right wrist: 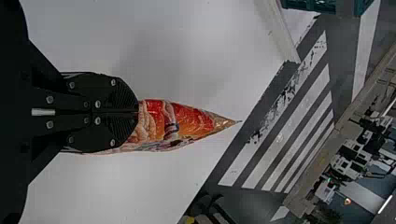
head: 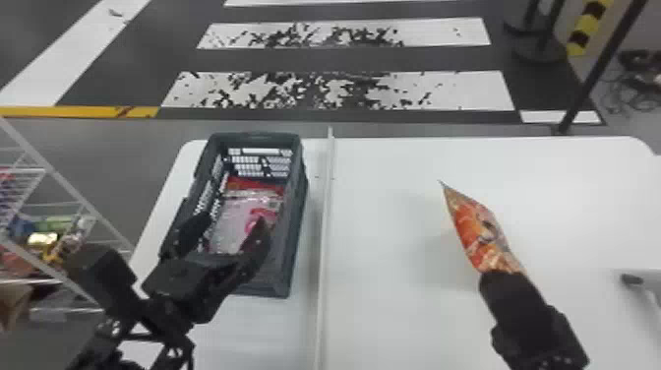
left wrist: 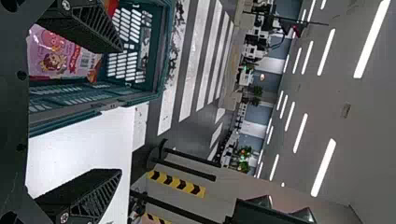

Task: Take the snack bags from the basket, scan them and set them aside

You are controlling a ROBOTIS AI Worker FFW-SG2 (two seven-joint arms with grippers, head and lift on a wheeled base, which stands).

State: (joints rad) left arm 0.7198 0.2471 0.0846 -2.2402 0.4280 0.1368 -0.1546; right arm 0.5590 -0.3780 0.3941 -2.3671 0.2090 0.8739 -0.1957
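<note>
Holding orange snack bag (head: pixel 474 226) over table (head: pixel 403 320): right end effector (right wrist: pixel 136 113), bag's long axis forward, slightly left. Left end effector (head: pixel 233 224) wide, nearer pink bag (head: pixel 241 211) in basket (head: pixel 291 236), likely next pick.

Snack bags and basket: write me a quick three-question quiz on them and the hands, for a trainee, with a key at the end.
1. True or false: the right hand grips the orange snack bag.
2. What stands on the robot's left of the white strip: (a) the orange bag, (b) the basket, (c) the right hand?
3. Fill in: the left hand has its two fingers ____.

Key: 1 true; 2 b; 3 open.
</note>
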